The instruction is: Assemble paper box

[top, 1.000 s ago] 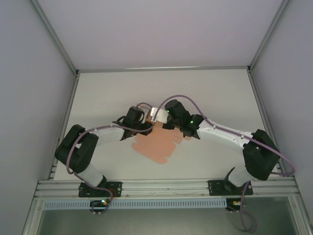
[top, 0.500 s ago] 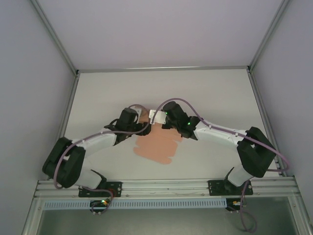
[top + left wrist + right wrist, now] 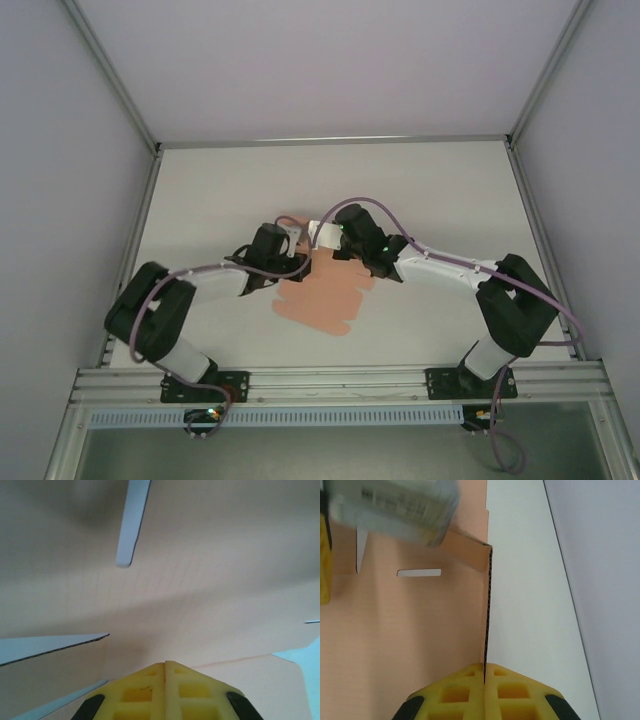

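A white table (image 3: 430, 190) inside pale walls carries the paper box (image 3: 322, 301), a partly folded pink sheet. The right gripper (image 3: 484, 667) is clamped on a card edge that runs straight ahead from its tips, probably to fold that panel up. The left gripper (image 3: 165, 666) is closed with card just ahead of it. Whether it pinches any is unclear.

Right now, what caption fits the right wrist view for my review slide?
Right claw shut on the edge of the partly folded pink box, with bare white table beside it.
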